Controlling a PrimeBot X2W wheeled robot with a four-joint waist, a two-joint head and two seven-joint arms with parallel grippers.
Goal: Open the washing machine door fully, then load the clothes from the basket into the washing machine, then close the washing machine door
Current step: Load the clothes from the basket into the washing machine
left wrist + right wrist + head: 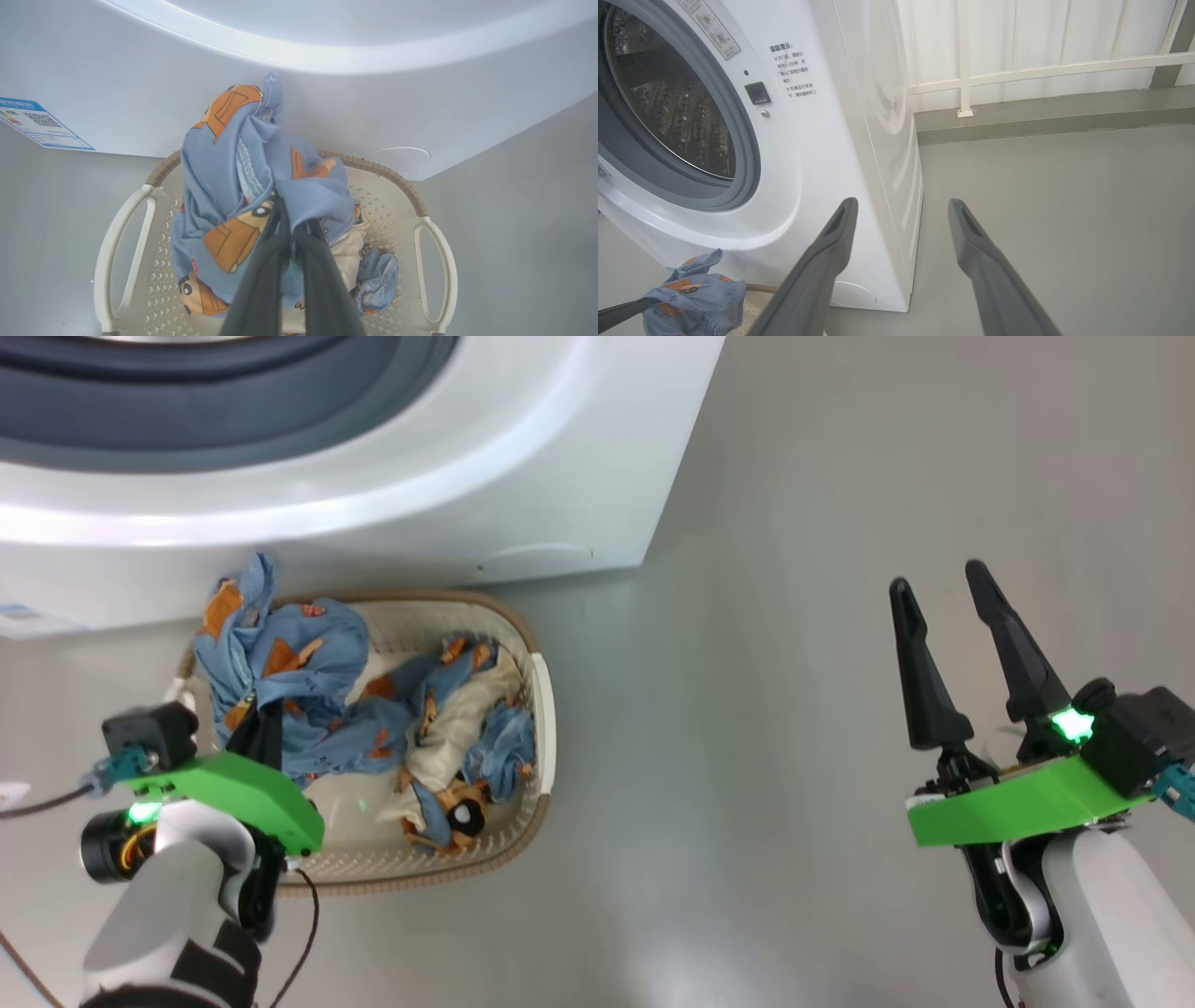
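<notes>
The cream basket (541,709) sits on the floor right in front of the white washing machine (523,476), whose grey ring and steel drum (668,107) stand uncovered; the door is out of view. Blue and cream bear-print clothes (439,728) lie in the basket. My left gripper (292,219) is shut on a bunched light blue garment (233,186) held just above the basket (425,219), close to the machine's front. My right gripper (934,583) hangs open over bare floor, well right of the basket, fingers (831,247) spread with nothing between them.
A blue label sticker (39,123) is on the machine's lower front. Grey floor (794,663) stretches to the right of the machine. A white railing and low ledge (1041,70) run along the far side behind it.
</notes>
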